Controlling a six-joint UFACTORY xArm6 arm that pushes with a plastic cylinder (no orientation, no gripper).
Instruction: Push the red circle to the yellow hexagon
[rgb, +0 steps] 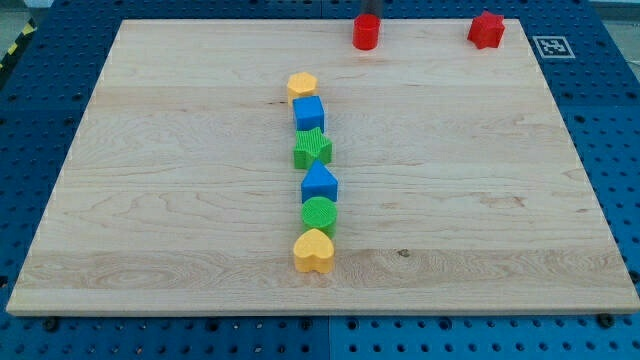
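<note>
The red circle (366, 32) stands near the top edge of the wooden board (480, 200), right of centre. The dark rod enters at the view's top edge, and my tip (368, 14) is right behind the red circle, touching it or nearly so. The yellow hexagon (302, 86) lies below and to the left of the red circle, at the top of a column of blocks in the board's middle.
Under the yellow hexagon the column runs down: blue square (309, 113), green star (312, 148), blue triangle, green circle (319, 214), yellow heart (314, 251). Another red block (487, 29) sits at the top right corner. A printed marker (551, 46) lies off the board.
</note>
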